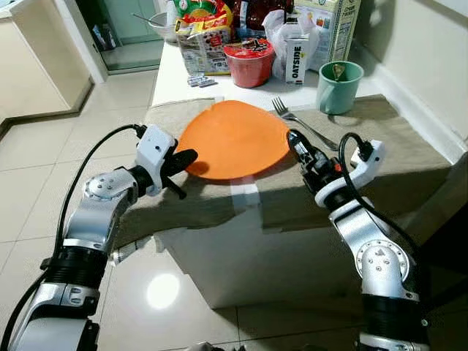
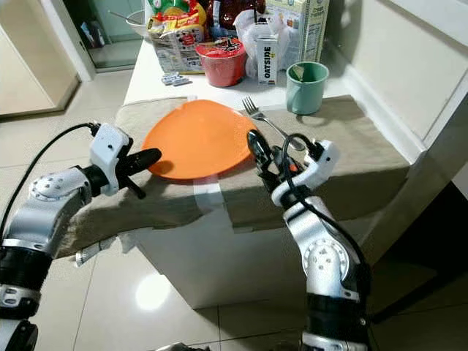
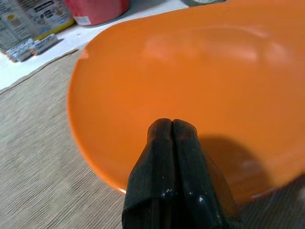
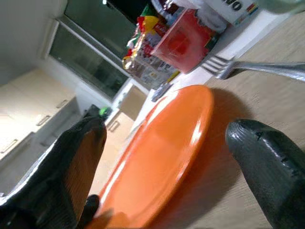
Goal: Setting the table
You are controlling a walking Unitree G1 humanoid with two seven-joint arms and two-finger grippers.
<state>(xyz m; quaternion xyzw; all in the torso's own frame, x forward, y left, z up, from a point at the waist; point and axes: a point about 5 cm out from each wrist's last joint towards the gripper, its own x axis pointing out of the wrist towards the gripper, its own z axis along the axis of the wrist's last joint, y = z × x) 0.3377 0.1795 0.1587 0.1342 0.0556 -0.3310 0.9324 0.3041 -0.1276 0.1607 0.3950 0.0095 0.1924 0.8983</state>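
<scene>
An orange plate [image 1: 234,139] lies on a beige cloth mat [image 1: 395,150] at the near end of the white table. A silver fork [image 1: 301,122] lies just right of the plate, and a green mug [image 1: 340,86] stands behind the fork. My left gripper [image 1: 187,156] is shut, with its tips [image 3: 171,126] at the plate's left rim [image 3: 90,157] and nothing between them. My right gripper [image 2: 254,142] is open at the plate's right rim; its fingers [image 4: 71,167] stand wide apart with the rim [image 4: 190,129] between them, and the fork's tines [image 4: 224,64] are close by.
Behind the plate stand a red noodle cup [image 1: 248,62], an Oatside carton [image 1: 295,55], snack bags [image 1: 201,29] and a tall carton [image 1: 333,25]. A wall [image 1: 424,51] runs along the table's right side. Tiled floor [image 1: 44,168] lies to the left and below.
</scene>
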